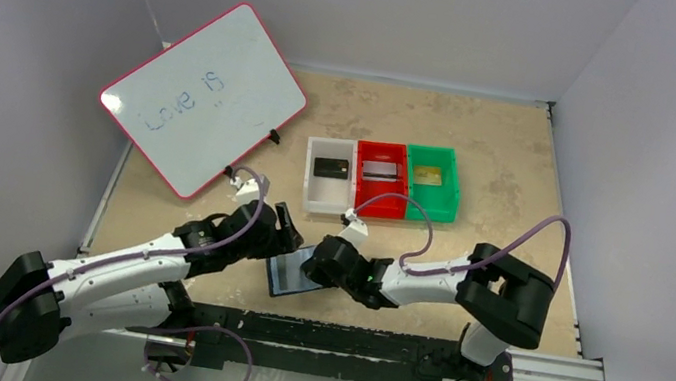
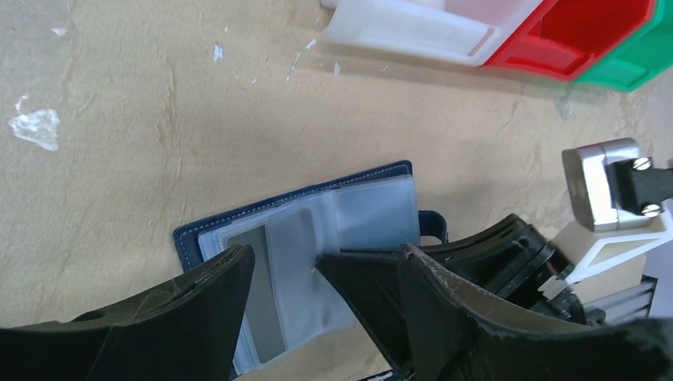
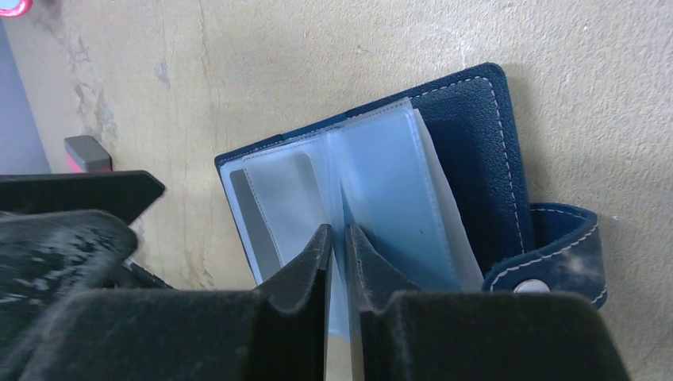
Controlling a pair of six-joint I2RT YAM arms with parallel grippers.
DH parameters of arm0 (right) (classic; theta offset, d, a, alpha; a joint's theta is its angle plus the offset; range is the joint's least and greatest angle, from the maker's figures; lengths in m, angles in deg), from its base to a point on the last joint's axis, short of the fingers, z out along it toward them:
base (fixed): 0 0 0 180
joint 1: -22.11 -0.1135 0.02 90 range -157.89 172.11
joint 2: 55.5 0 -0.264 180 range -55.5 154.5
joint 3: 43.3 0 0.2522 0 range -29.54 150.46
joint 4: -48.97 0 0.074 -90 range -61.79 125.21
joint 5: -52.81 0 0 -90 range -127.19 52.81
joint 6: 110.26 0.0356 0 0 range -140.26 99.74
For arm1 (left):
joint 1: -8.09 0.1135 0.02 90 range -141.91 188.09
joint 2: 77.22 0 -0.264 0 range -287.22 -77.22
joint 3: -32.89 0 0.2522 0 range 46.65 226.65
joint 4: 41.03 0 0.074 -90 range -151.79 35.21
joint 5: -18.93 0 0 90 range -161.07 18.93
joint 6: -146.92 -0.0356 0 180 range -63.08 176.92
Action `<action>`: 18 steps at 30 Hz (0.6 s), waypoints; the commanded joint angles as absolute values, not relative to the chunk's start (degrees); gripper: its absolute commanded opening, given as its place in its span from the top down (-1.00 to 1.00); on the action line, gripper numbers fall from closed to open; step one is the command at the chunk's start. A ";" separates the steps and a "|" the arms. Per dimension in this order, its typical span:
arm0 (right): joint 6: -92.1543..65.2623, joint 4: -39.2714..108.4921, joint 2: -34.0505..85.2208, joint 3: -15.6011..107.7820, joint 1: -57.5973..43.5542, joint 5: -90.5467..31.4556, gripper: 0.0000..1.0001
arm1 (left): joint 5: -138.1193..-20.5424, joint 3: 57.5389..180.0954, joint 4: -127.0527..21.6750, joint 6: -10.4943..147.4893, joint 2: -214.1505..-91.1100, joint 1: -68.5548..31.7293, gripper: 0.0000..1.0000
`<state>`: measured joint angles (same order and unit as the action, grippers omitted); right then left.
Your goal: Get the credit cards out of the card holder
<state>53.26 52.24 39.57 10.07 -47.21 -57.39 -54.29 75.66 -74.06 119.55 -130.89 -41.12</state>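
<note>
The card holder (image 1: 286,277) lies open on the table between both arms, its dark navy cover (image 3: 468,151) down and its clear light-blue pockets (image 2: 373,210) up. A silver-grey credit card (image 2: 266,309) sits in the left pocket (image 3: 258,226). My right gripper (image 3: 337,234) is shut on one upright pocket page in the middle of the holder. My left gripper (image 2: 321,252) hangs open over the holder's left half, one finger on each side of the grey card's pocket. In the bins lie a black card (image 1: 330,167), a silver card (image 1: 379,169) and a gold card (image 1: 427,175).
A white bin (image 1: 307,178), a red bin (image 1: 358,182) and a green bin (image 1: 454,186) stand in a row just beyond the holder. A pink-rimmed whiteboard (image 1: 202,94) leans at the back left. A small grey and pink block (image 3: 86,151) lies near the holder.
</note>
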 commanded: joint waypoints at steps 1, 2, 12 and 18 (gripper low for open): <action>55.13 51.01 41.02 7.40 -46.85 -57.35 0.76 | -57.86 73.38 -68.05 122.20 -130.09 -41.22 -0.33; 55.30 51.55 40.93 7.08 -46.74 -57.25 0.76 | -58.17 72.84 -67.24 122.60 -130.05 -41.21 -0.33; 55.58 54.93 41.79 5.35 -45.92 -55.47 0.75 | -60.06 68.58 -58.89 124.90 -134.48 -41.56 -0.32; 55.50 55.36 42.09 5.16 -45.83 -55.17 0.75 | -55.23 68.53 -61.64 125.21 -135.99 -42.22 -0.32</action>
